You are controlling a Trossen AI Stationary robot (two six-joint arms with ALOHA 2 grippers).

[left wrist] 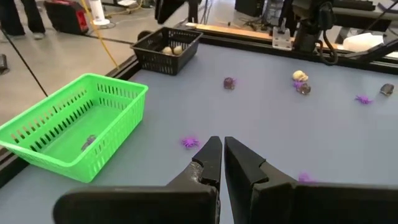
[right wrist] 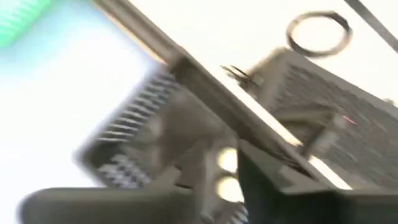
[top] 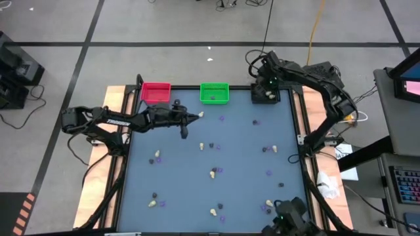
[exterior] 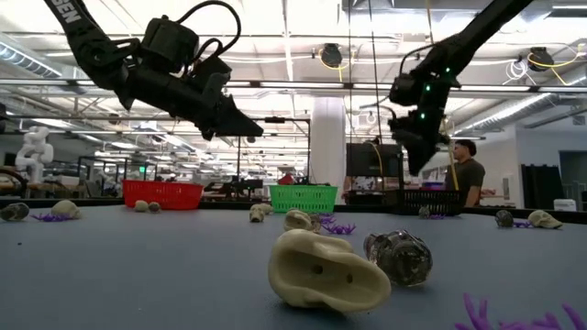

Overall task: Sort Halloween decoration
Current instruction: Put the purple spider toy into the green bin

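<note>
Small Halloween trinkets lie scattered on the blue table: cream-white lumps [exterior: 326, 270], dark lumps [exterior: 399, 257] and flat purple bits [left wrist: 189, 142]. My left gripper [left wrist: 221, 142] is shut and empty. It hangs above the table's far middle, near the green bin [left wrist: 74, 124]. In the high view a cream lump [top: 201, 115] shows just past its tip. My right gripper [exterior: 415, 163] hangs over the black bin [top: 266, 96] at the far right corner. Cream lumps [right wrist: 227, 163] lie in that bin.
A red bin [top: 156, 92] stands left of the green one along the far edge. The green bin holds one dark bit [left wrist: 89, 142]. A black frame [top: 117, 98] borders the table. A person [exterior: 468, 179] stands in the room beyond the far edge.
</note>
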